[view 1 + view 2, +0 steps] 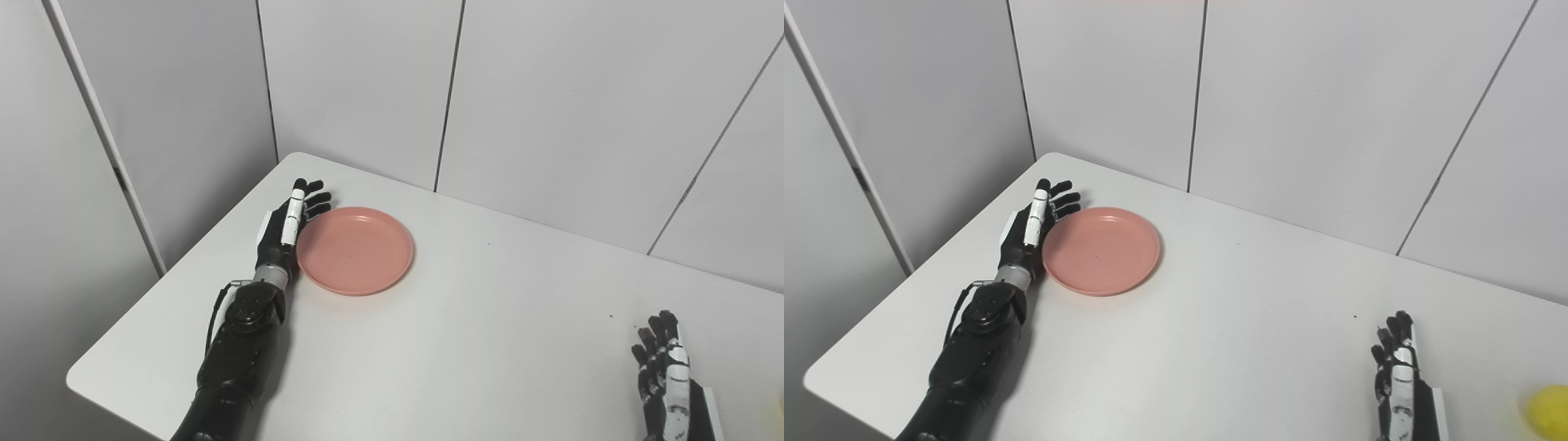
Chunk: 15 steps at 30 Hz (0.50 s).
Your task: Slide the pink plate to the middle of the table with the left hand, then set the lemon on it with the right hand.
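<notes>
The pink plate (354, 248) lies flat on the white table (465, 343), toward the far left. My left hand (288, 223) stands on edge right beside the plate's left rim, fingers straight and apart, palm facing the plate; it holds nothing. My right hand (1396, 373) is open and empty at the near right, fingers pointing away from me. The yellow lemon (1549, 411) lies on the table at the right edge of the right eye view, to the right of my right hand.
White wall panels (551, 92) stand close behind the table's far edge. The table's left corner and front-left edge (79, 373) are near my left forearm.
</notes>
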Each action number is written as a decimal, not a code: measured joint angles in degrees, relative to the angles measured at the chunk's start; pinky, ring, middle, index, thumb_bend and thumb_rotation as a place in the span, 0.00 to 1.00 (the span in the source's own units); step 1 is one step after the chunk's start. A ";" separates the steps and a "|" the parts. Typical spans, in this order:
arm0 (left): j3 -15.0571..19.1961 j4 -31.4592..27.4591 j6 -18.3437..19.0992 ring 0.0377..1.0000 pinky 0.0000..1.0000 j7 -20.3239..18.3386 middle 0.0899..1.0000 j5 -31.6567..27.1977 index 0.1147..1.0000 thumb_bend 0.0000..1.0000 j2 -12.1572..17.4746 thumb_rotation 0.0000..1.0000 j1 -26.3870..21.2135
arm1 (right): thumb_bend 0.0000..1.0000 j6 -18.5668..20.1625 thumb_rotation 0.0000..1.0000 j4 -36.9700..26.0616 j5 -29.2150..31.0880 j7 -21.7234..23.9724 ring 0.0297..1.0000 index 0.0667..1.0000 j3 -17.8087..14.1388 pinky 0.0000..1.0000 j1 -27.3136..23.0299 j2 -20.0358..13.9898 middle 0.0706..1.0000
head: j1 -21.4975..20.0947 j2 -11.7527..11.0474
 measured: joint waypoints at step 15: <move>-4.31 -2.56 0.07 0.79 0.78 -1.13 0.77 2.85 0.75 0.67 -4.43 1.00 0.43 | 0.69 -0.10 1.00 0.68 -0.01 0.01 1.00 1.00 -0.34 1.00 -0.13 -0.04 1.00 | -2.90 1.93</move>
